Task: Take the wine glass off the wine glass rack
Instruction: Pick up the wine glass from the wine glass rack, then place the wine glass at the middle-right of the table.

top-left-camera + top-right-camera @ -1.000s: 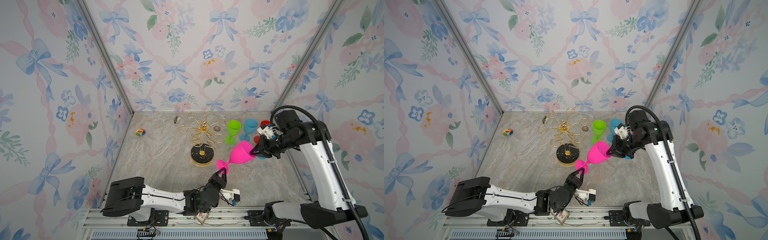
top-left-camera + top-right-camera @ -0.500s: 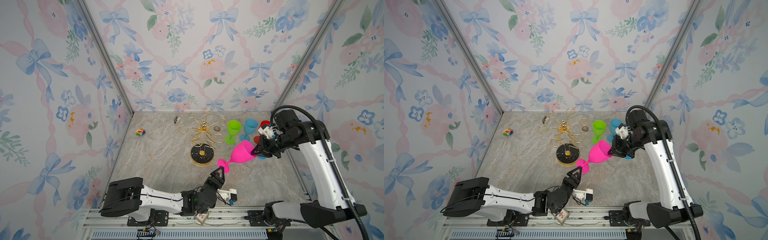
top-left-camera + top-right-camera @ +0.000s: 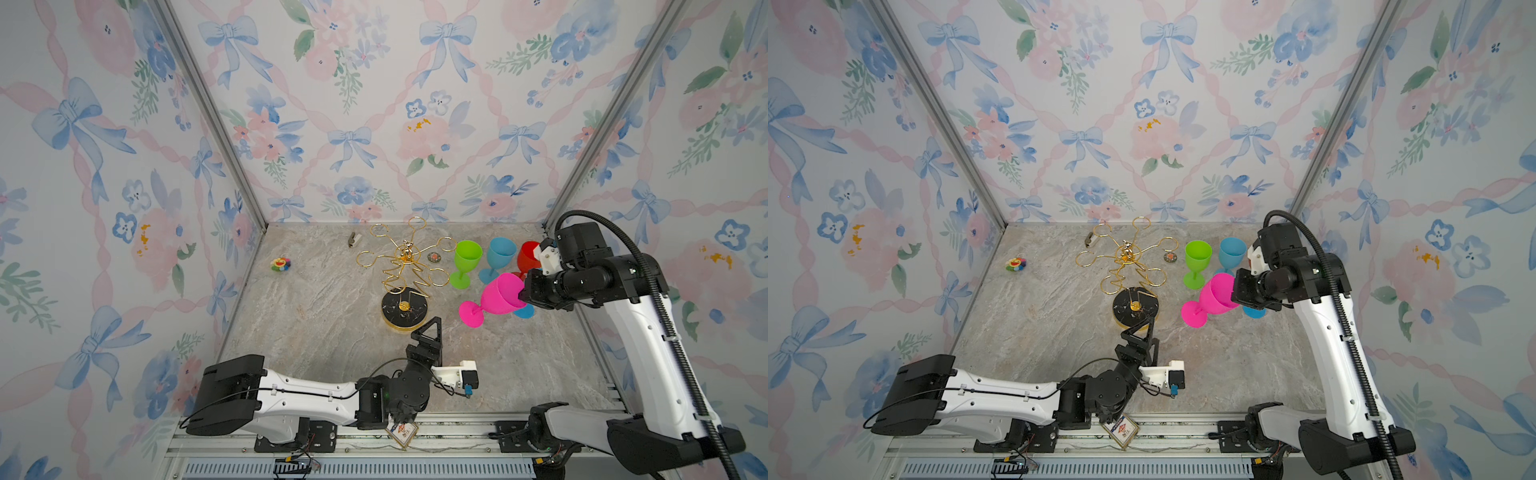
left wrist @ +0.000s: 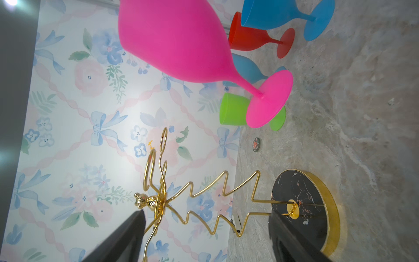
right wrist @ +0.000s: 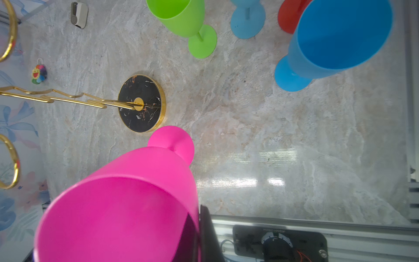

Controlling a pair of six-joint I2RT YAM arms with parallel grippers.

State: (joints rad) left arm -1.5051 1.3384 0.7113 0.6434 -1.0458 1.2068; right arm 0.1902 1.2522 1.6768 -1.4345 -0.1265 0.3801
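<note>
Floral wallpaper with blue bows covers the walls [image 3: 374, 104] on three sides, and the table [image 3: 316, 332] is a grey marble-look slab with a metal rail along its front edge. Well left of the rack [image 3: 405, 266] lies a small flower toy [image 3: 280, 264], and behind the rack to its left a small clip [image 3: 354, 240]. The rack stands upright mid-table, and all its gold loops are bare in both top views. Just in front of its base hovers the left gripper [image 3: 430, 330], its jaws spread wide around nothing. A round badge [image 3: 433, 257] lies just right of the rack. Further right a green glass [image 3: 467, 257], a blue glass [image 3: 500, 253] and a red glass [image 3: 527, 255] stand upright in a row. In front of that row, near the rack's base on its right, the pink glass [image 3: 498, 297] hangs tilted, its foot toward the base and seemingly clear of the table. The right gripper [image 3: 524, 293] is clamped on the rim of its bowl, with a second blue glass [image 3: 524, 311] partly hidden below it. The removal itself looks done. What seems left is to stand the pink glass upright on bare table right of the rack, without knocking the others, and release it.
</note>
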